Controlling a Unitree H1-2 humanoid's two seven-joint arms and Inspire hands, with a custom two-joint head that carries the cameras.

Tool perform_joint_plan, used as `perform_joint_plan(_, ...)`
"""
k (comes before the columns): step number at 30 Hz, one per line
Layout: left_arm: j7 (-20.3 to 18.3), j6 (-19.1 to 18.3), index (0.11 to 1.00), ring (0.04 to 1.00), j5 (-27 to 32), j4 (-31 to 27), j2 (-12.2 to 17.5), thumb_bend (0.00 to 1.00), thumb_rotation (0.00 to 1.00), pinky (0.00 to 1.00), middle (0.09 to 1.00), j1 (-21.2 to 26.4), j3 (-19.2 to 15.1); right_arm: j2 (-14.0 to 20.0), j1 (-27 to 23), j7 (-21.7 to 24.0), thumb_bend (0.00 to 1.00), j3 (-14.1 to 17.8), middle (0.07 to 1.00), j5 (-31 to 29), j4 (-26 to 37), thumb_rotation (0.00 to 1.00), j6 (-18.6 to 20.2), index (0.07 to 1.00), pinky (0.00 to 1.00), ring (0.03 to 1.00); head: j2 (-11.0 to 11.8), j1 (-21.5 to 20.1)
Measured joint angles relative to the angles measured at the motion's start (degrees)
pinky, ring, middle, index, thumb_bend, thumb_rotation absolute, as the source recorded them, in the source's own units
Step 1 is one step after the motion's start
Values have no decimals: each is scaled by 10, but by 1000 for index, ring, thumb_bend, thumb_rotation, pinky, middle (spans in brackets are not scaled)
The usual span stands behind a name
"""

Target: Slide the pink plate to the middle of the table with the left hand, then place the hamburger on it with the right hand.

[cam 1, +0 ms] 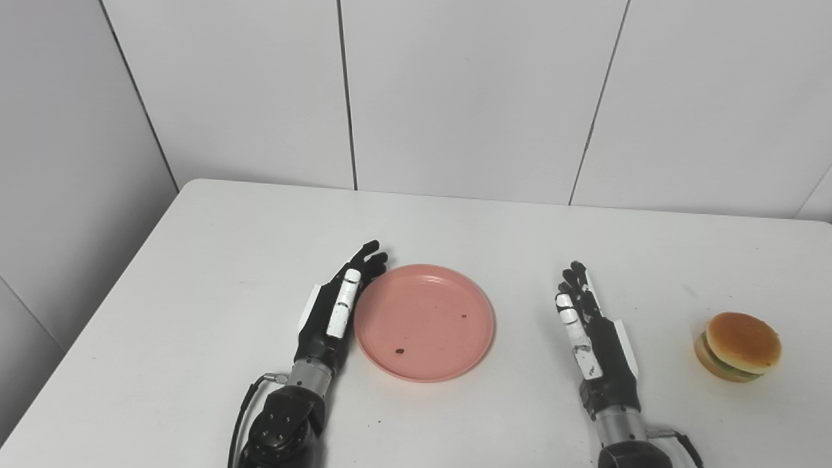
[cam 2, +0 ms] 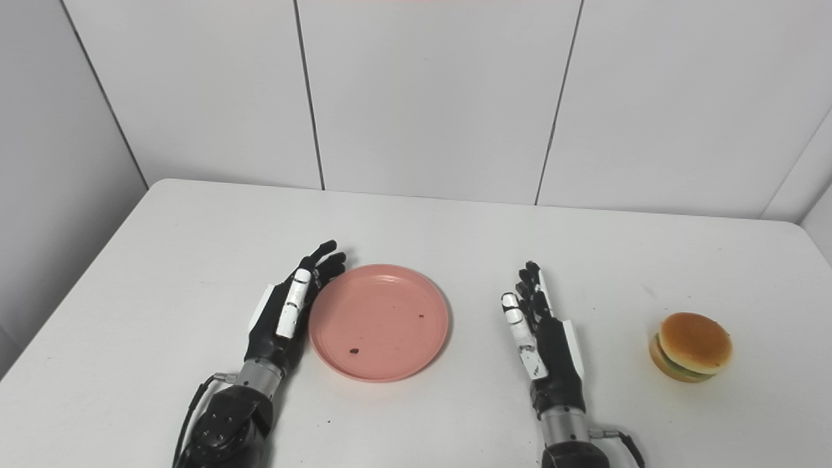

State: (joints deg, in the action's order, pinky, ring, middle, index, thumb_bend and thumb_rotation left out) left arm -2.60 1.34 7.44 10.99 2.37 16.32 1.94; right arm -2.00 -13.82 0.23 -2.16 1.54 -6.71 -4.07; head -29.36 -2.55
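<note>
Left eye view: the pink plate (cam 1: 424, 322) lies flat on the white table (cam 1: 195, 273), left of centre, empty but for two dark specks. The left hand (cam 1: 335, 309) stands on edge against the plate's left rim, fingers straight and close together, holding nothing; contact looks likely, though I cannot confirm it. The right hand (cam 1: 588, 331) stands on edge well to the right of the plate, fingers extended, empty. The hamburger (cam 1: 738, 346) sits near the right table edge, apart from that hand.

Right eye view: same layout. The plate (cam 2: 379, 321) sits between both hands, nearer the left hand (cam 2: 286, 312). The right hand (cam 2: 539, 335) waits, and the hamburger (cam 2: 690, 347) is untouched.

Assessment: the slide is the step in hand. The push should go along the table, low against the rim, so the plate does not tip or spin. It should stop short of the right hand.
</note>
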Motion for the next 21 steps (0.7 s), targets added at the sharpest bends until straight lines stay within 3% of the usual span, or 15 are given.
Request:
perform_joint_plan(13, -6, -4, 874, 885, -22, -12, 7, 484, 1000, 908, 876, -7, 38, -9, 0, -11, 578, -3, 972, 9, 0, 846, 0, 988, 990, 963, 0, -24)
perform_joint_plan(21, -12, -3, 862, 874, -26, -14, 9, 489, 1000, 873, 868, -11, 56, -13, 0, -12, 558, -7, 986, 16, -2, 863, 0, 1000, 985, 978, 2, -33)
